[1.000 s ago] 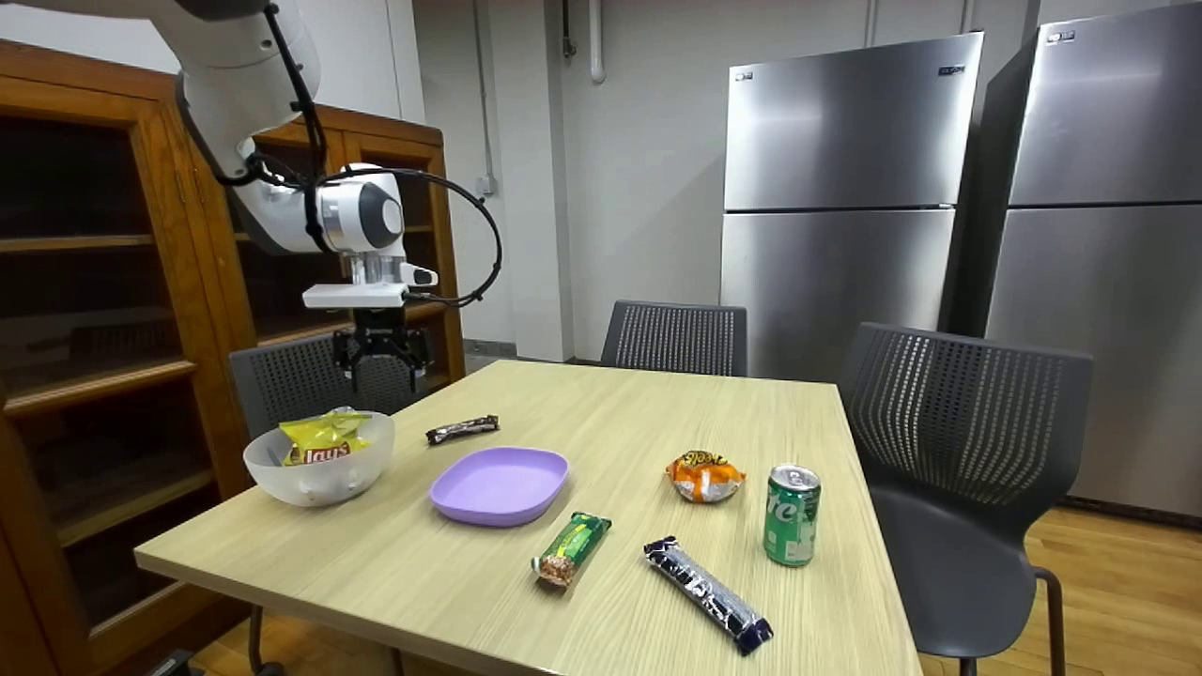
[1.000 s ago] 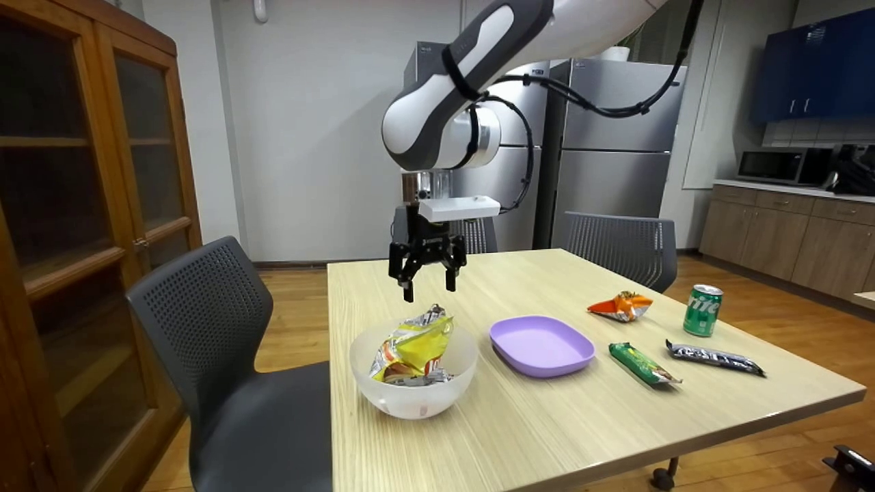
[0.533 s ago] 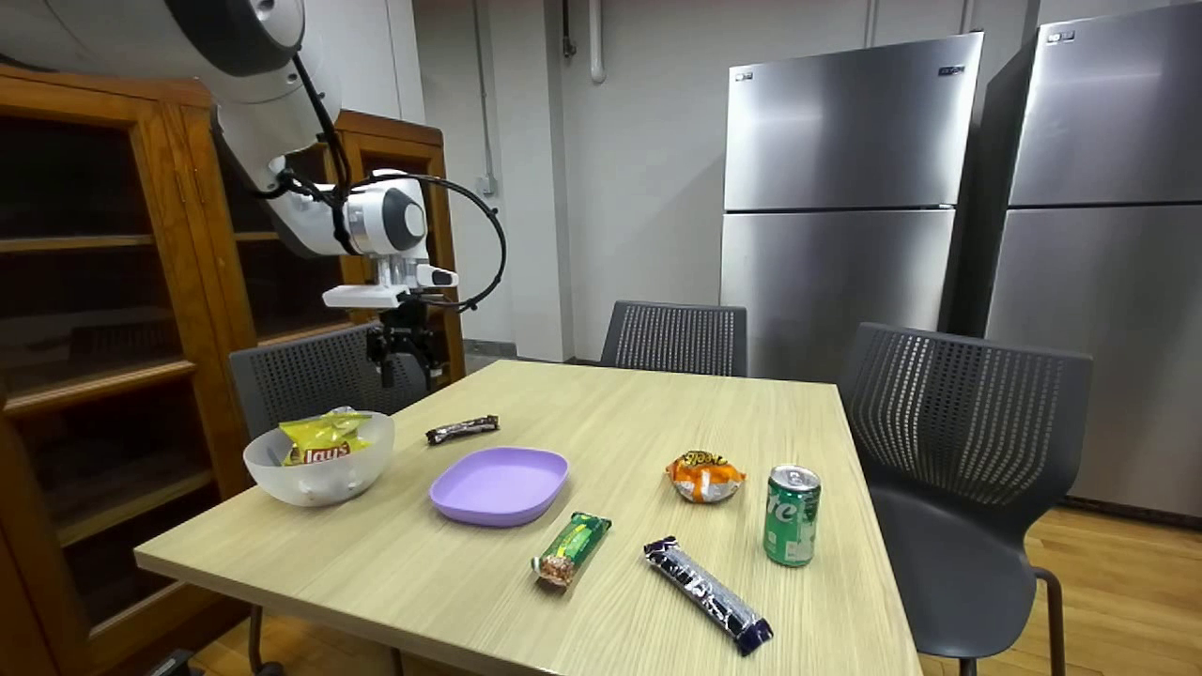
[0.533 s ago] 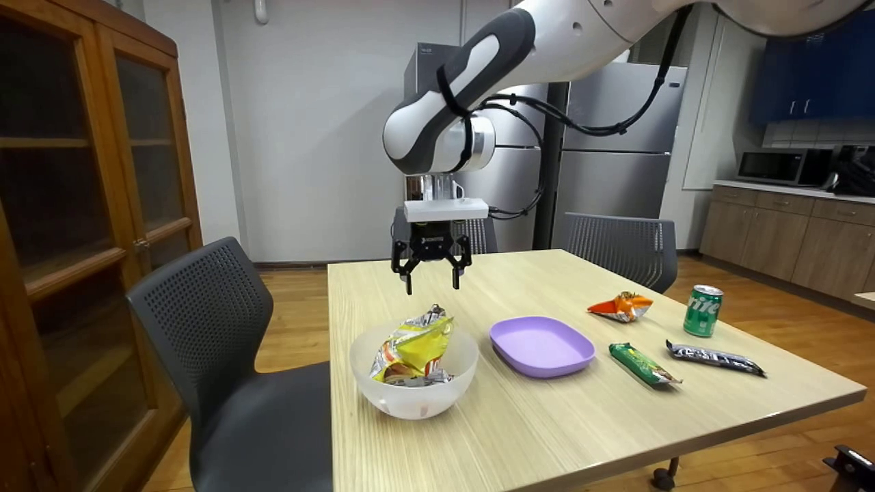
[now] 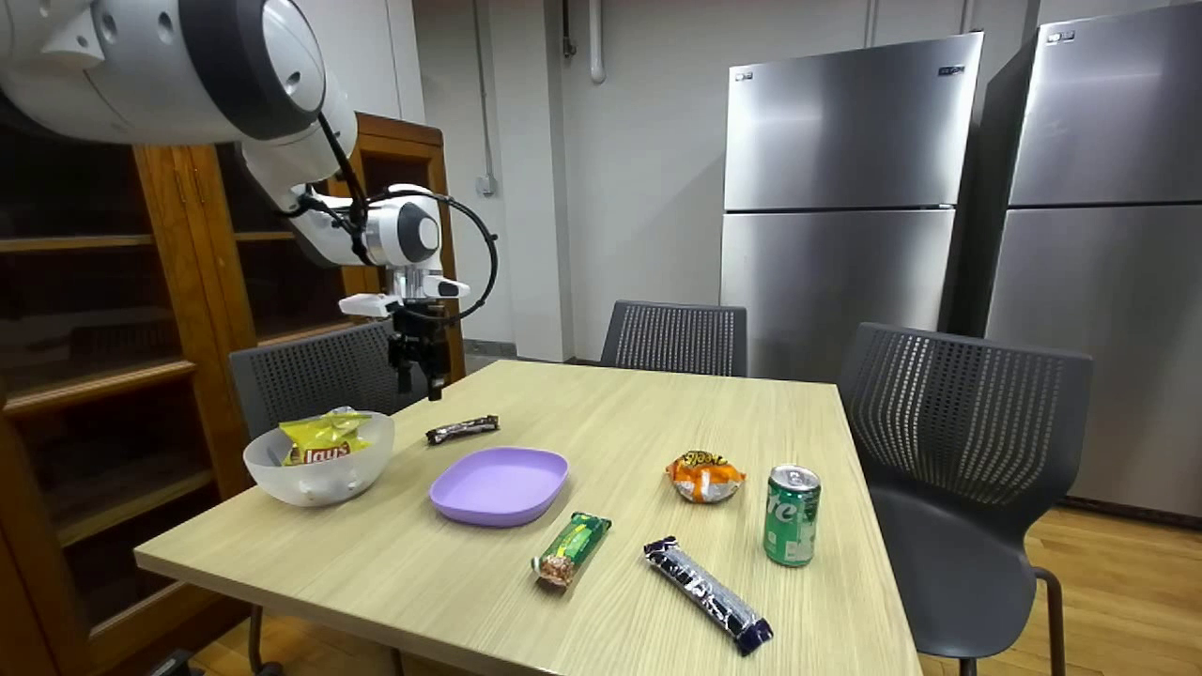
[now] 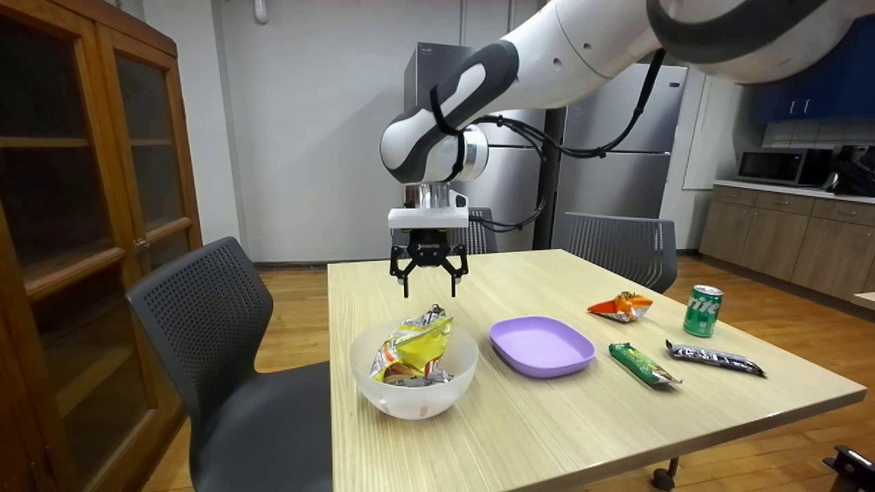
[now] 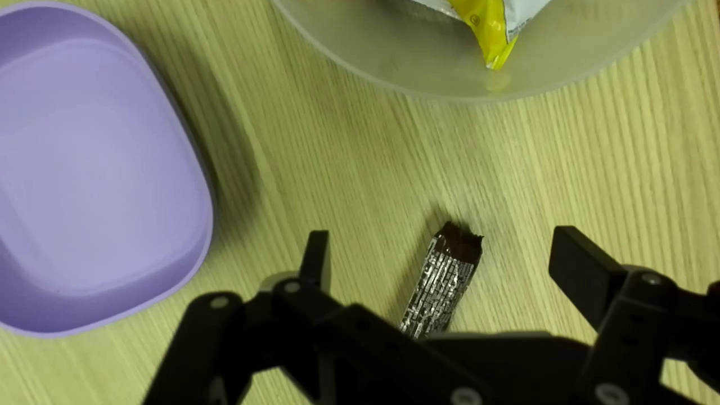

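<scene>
End effector (image 6: 430,290) hangs above the tabletop (image 6: 519,424), fingers (image 7: 316,261) spread wide, nothing pinched. The bit that matters is right under it: a dark wrapped bar (image 7: 443,284) lying flat on the tabletop, and in the wrist view it sits between the fingers with a gap on both sides. Its long axis is mostly crosswise to the line joining the fingertips, just not dead square: visible end up and right, the rest slanting down-left till the end effector's own body hides it. So I'd guess most of its length is below the fingertip line in that view. In an exterior view the fingertips are clearly up off it, bar lower and a touch to the picture's right.

Next out: frosted bowl (image 7: 365,45) with a yellow chip bag (image 7: 488,31) up top in the wrist view, purple dish (image 7: 101,169) off left. Farther away, in both exterior views: green bar (image 6: 642,364), silver-and-black bar (image 6: 714,358), orange snack bag (image 6: 623,307), green can (image 6: 703,311).
</scene>
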